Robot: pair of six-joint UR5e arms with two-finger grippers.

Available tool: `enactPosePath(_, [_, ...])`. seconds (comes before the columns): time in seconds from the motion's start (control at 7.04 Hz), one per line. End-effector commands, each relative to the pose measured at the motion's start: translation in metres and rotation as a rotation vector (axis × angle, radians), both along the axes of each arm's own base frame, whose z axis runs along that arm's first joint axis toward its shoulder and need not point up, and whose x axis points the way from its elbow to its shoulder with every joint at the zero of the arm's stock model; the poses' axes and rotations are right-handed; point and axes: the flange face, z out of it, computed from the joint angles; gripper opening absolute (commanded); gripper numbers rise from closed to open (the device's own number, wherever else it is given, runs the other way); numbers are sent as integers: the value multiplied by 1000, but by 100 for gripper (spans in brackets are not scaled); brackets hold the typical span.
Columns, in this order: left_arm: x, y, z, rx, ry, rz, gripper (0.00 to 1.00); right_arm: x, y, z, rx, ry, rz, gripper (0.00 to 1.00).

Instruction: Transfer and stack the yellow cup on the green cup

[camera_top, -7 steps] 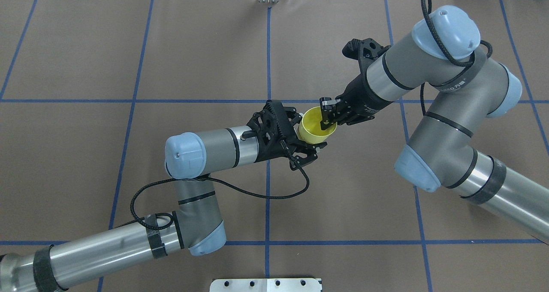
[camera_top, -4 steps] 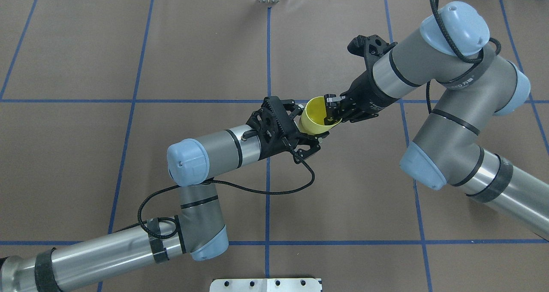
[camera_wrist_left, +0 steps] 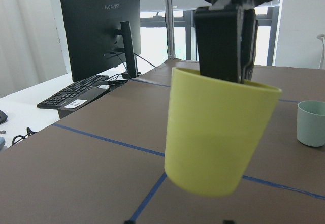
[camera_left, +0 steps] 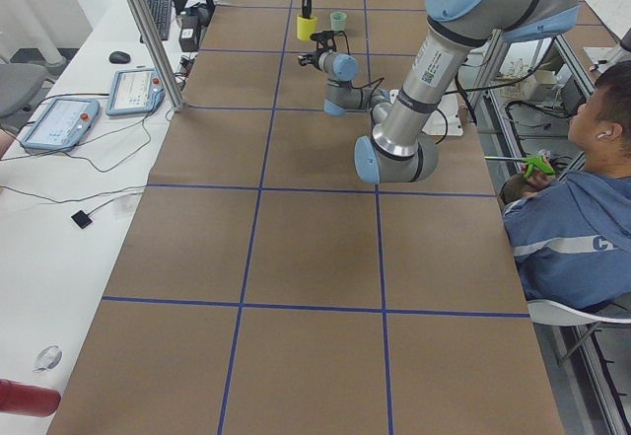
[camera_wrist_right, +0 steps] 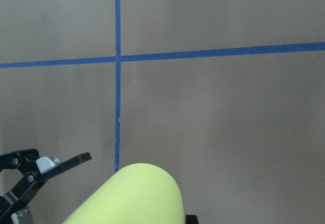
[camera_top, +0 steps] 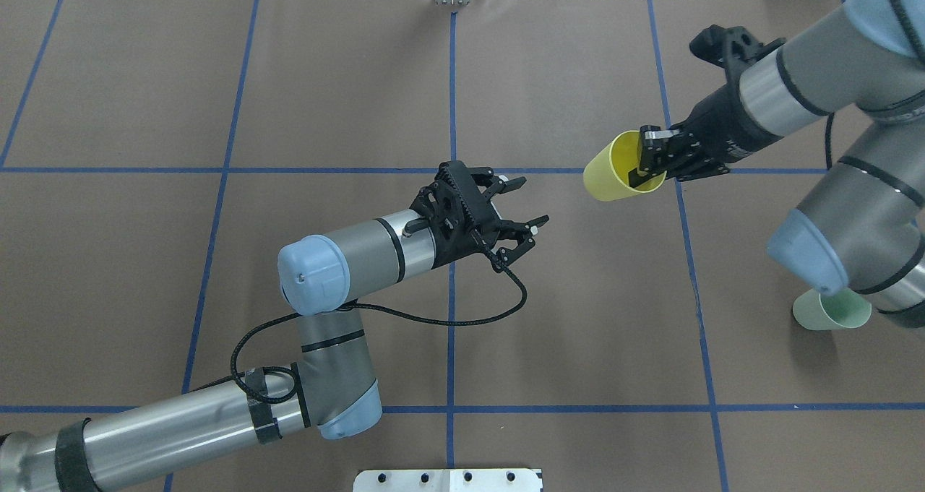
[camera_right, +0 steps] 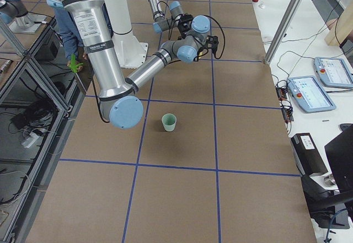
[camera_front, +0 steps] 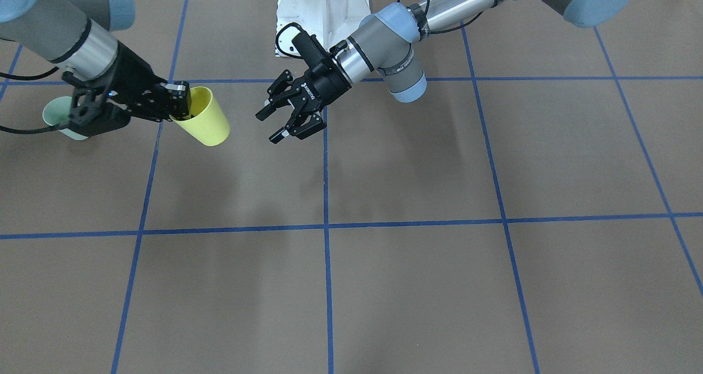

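**A:** Status of fingers and cups?

**B:** Right fingers [camera_top: 642, 165] clamped on rim of yellow cup [camera_top: 614, 170], held tilted above table [camera_top: 144, 116], far right. Left fingers [camera_top: 512, 183] spread, empty, mid-table. Green cup [camera_top: 831, 311] upright on table, near right, well apart from yellow cup.

**A:** Likely faults?

**B:** Slip or swing, from one-wall rim pinch. Skewed entry, from tilt; probably tips green cup. Level before lowering.

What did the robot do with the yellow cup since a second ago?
The right pincer, pinching the rim of the yellow cup, carried it away from the middle toward the robot's right, nearer the green cup. The left pincer, which was around the cup, is now open and empty. It stayed about where it was.
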Motion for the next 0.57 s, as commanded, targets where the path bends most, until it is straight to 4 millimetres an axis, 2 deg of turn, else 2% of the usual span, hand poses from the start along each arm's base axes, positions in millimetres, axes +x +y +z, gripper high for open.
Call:
enactPosePath(0.0, [-2, 0, -1, -2, 5, -2, 66, 102, 14, 72, -111, 65, 153, 0])
enactPosePath(0.28, [-5, -1, -3, -2, 10, -10, 66, 172, 62, 174, -103, 183, 134, 0])
enactPosePath(0.43, [-7, -4, -3, -11, 14, -41, 66, 189, 87, 203, -89, 218, 99, 0])
